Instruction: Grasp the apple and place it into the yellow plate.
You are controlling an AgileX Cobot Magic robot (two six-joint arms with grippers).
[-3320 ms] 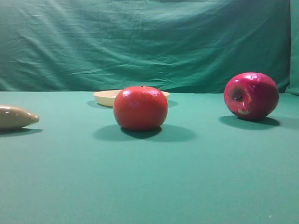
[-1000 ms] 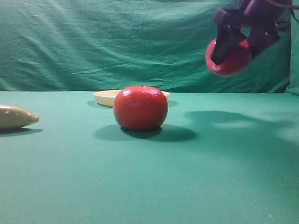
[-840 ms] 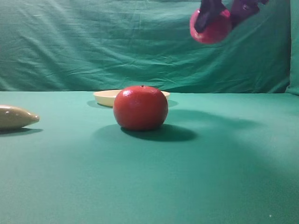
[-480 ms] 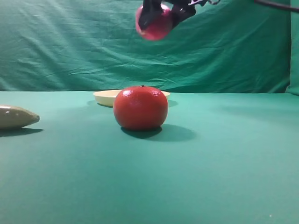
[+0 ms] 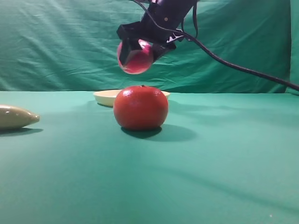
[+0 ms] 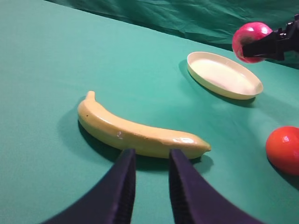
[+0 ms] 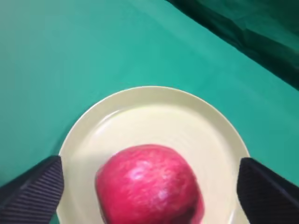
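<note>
**Apple over the plate, claw let go: the release step**

The green cloth-covered table [image 5: 224, 177] carries everything. On it, the shallow, pale cream-yellow round plate [image 7: 196, 126] fills the right wrist view, lying directly below the right gripper [image 7: 149, 165]. A long yellow banana [image 6: 135, 133] lies well apart from the plate, and a matte orange-red round fruit [image 5: 140, 108] sits in front of the plate in the high view.

The glossy crimson-magenta apple [image 7: 148, 184] is up in the air above the plate, not yet resting in it. The right claw is released: its dark fingers stand wide, with plate visible between each one and the apple, so nothing grips the fruit. The left gripper [image 6: 152, 156] hovers near the banana, its fingers slightly parted and holding nothing.

The step in hand looks like the drop itself. Next, the apple should settle inside the low rim; being round, it may roll. Then the right arm needs to lift straight clear without brushing it.
</note>
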